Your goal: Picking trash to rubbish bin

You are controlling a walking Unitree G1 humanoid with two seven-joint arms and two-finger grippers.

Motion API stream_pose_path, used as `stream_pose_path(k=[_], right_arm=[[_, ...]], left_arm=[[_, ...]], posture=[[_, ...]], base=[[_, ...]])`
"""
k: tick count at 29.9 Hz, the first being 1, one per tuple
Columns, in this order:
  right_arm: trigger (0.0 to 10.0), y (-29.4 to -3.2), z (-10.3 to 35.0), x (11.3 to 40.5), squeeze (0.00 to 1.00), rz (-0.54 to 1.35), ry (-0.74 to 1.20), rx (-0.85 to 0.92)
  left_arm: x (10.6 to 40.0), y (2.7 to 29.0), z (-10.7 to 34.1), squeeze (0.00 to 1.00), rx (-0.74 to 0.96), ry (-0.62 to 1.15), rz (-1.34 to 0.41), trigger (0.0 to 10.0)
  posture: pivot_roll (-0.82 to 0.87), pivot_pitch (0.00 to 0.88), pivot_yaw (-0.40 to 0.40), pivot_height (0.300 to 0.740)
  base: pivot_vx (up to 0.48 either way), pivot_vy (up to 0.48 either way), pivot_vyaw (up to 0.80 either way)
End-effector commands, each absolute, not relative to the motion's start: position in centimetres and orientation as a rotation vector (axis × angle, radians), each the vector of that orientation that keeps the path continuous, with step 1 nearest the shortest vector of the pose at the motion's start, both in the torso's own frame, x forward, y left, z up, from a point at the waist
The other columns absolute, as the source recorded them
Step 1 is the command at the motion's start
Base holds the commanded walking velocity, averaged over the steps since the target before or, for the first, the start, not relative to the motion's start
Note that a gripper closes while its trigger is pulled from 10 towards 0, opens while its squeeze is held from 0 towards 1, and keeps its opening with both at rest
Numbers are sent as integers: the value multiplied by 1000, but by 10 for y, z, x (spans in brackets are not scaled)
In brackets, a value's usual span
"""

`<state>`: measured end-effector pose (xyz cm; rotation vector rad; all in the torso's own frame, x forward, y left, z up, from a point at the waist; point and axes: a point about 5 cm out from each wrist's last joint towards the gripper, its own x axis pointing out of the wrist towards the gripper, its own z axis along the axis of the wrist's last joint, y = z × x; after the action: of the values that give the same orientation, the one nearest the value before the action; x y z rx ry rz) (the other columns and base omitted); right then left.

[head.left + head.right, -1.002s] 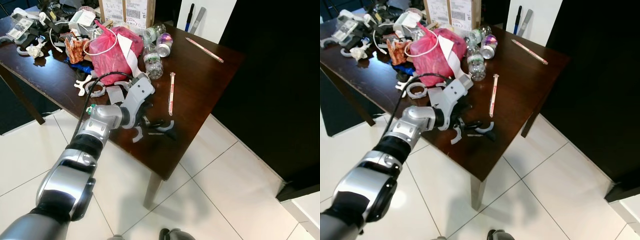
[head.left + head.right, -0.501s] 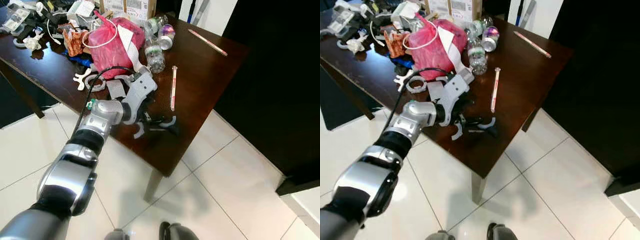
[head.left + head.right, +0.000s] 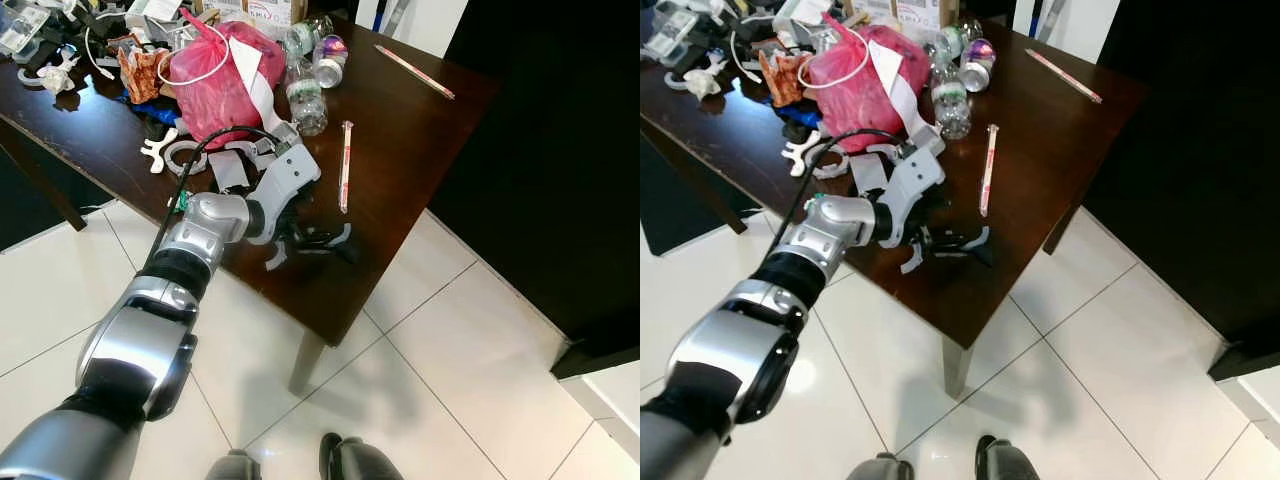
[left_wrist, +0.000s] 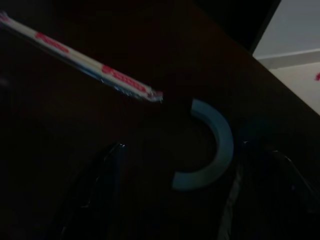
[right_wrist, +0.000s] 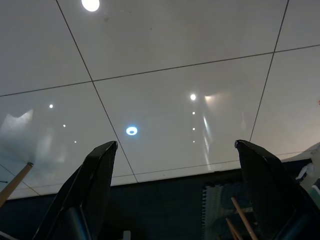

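In the left eye view the whole scene has slid up a little since a second ago, so the head moved; the left end effector (image 3: 312, 243) stays low over the dark wooden counter (image 3: 400, 140), fingers spread around a pale curved scrap (image 3: 343, 237). A wrapped straw (image 3: 345, 178) lies just beyond; pink bag (image 3: 225, 80) and bottles (image 3: 303, 100) crowd behind. White tiled floor (image 3: 450, 380) below.

Left wrist view: curved scrap between the parted fingers (image 4: 100, 185), straw's end near.

Right wrist view: right end effector (image 5: 175, 195) open, over glossy tiles.
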<state>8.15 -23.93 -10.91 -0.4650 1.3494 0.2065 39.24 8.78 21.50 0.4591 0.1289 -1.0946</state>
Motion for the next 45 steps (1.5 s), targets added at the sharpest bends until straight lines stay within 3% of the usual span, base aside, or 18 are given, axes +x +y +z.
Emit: stream_pose_path(k=[1,2,3,4,36,41,42,43,45], right_arm=[[10000,-240,-112,68,0,205,1387,-452],[10000,-240,-111,68,0,204,1386,-452],[10000,-240,-111,68,0,203,1386,-451],[10000,-240,-111,69,0,201,1385,-450],[10000,-239,-110,78,0,185,1365,-446],[10000,-238,-110,80,0,187,1362,-446],[10000,-237,-110,80,0,187,1361,-446],[10000,-237,-110,81,0,188,1360,-446],[10000,-236,-110,81,0,189,1359,-446]], left_arm=[[390,80,210,0,493,153,-1140,2275],[390,81,209,0,497,159,-1145,863],[390,81,208,0,499,162,-1147,863],[389,81,206,0,499,168,-1146,0],[386,94,186,0,471,243,-1143,0],[391,99,196,0,415,176,-1074,0],[394,101,204,0,397,129,-1025,627],[398,103,215,0,394,77,-980,0],[402,106,232,0,381,-1,-901,0]], posture=[[-68,334,-38,740],[-68,334,-38,740],[-68,334,-38,740],[-71,333,-38,740],[-55,308,-40,740],[-51,301,-40,740],[-49,298,-41,740],[-47,297,-42,740],[-42,293,-42,740]], base=[[0,0,0],[0,0,0],[0,0,0],[0,0,0],[0,0,0],[0,0,0],[0,0,0],[0,0,0],[0,0,0]])
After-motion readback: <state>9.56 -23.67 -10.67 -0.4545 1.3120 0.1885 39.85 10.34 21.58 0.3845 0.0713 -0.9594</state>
